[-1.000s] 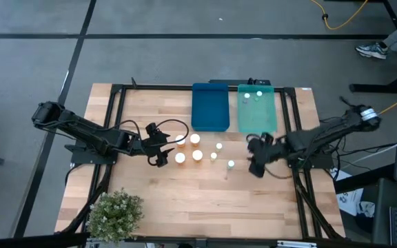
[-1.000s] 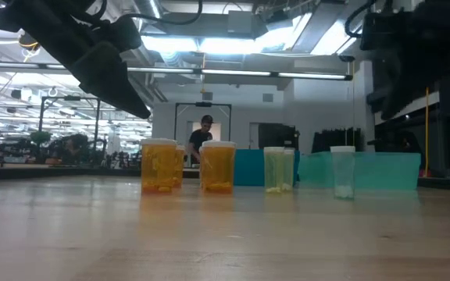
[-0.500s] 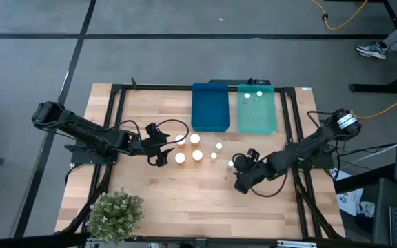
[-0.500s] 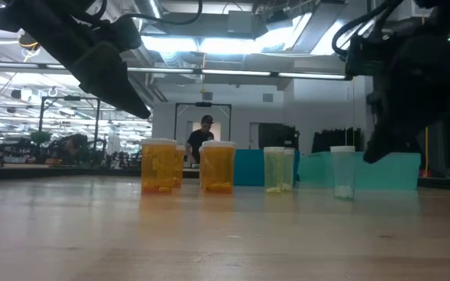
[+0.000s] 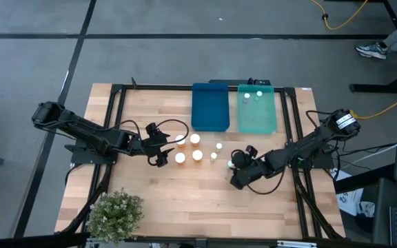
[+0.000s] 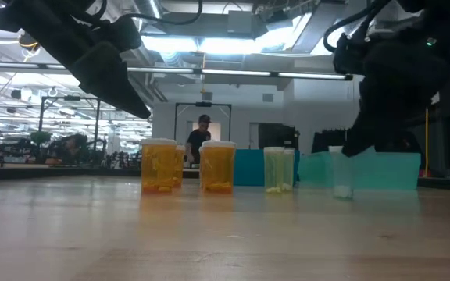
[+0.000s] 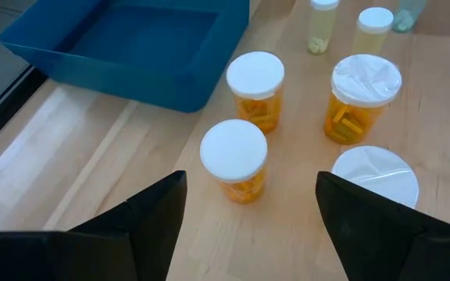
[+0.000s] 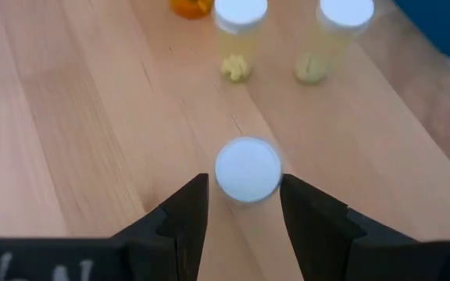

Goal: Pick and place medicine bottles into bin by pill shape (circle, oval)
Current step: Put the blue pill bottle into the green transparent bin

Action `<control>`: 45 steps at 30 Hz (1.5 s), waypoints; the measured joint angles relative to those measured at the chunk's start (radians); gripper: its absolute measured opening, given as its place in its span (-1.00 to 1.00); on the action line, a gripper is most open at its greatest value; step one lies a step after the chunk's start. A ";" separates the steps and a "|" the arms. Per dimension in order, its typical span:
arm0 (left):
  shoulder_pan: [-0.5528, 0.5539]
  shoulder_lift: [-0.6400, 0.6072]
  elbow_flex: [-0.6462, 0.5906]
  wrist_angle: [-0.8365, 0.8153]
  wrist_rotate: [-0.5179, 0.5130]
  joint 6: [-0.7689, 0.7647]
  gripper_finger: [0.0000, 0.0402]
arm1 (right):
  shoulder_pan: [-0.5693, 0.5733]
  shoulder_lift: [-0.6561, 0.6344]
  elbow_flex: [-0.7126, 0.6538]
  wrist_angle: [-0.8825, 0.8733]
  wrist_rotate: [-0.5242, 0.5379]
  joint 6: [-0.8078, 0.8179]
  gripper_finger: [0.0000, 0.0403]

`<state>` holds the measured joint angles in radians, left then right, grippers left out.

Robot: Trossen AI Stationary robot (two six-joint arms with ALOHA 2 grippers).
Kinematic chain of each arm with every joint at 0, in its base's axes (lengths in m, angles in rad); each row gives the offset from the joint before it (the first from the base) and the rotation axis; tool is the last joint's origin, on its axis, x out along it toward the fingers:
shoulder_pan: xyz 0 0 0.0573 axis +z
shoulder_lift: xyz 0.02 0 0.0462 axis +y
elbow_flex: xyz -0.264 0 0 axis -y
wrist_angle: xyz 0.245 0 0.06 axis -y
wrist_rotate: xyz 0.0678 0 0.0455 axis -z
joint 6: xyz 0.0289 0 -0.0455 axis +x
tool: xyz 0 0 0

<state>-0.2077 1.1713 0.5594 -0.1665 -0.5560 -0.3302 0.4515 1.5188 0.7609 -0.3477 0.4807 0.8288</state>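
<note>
Four amber bottles with white caps (image 5: pixel 188 147) stand left of centre. They also show in the left wrist view (image 7: pixel 233 160). Two pale bottles (image 5: pixel 216 151) stand to their right, and two more lie in the teal bin (image 5: pixel 256 110). The blue bin (image 5: pixel 209 107) holds nothing. My right gripper (image 8: pixel 243 186) is open and low. Its fingers stand on either side of a lone pale bottle (image 8: pixel 247 169), also seen from above (image 5: pixel 231 164). My left gripper (image 5: pixel 161 149) is open, just left of the amber bottles.
A potted plant (image 5: pixel 116 213) stands at the table's near left corner. Black frame rails (image 5: pixel 116 117) run along the table's sides and far edge. Bare wood lies in front of the bottles. A person (image 6: pixel 202 136) stands far behind the table.
My right gripper has gone toward the table's left and down. It has come from beside the teal bin's near end to the lone pale bottle, with its fingers now around the bottle. The bottle has stayed upright in place.
</note>
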 joint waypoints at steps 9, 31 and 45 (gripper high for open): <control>0.000 0.000 0.000 0.000 0.000 0.000 0.38 | -0.044 0.026 0.000 0.017 -0.005 -0.014 -0.19; 0.000 0.000 0.000 0.000 0.000 0.000 0.38 | -0.056 0.066 0.000 0.046 0.023 -0.026 -0.46; 0.000 0.000 0.000 0.000 0.000 0.000 0.38 | -0.056 0.047 0.000 0.030 0.019 -0.060 -0.46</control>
<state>-0.2080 1.1715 0.5594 -0.1669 -0.5561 -0.3298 0.3958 1.5654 0.7613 -0.3181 0.4999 0.7686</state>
